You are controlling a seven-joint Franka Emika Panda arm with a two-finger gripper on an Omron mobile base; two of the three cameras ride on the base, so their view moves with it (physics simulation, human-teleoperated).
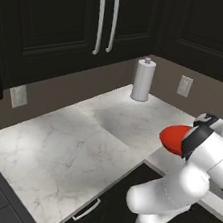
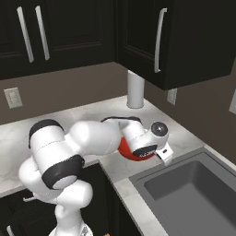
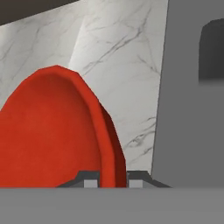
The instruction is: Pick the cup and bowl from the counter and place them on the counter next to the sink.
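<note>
Even flat light (rendered), soft shadows, sharp

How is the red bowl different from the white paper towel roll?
The bowl is glossy red, wide and shallow; the paper towel roll is white, tall and narrow. The bowl is pinched by its rim in the gripper, beside the sink; the roll stands upright and untouched at the back corner of the counter. Both are round.
</note>
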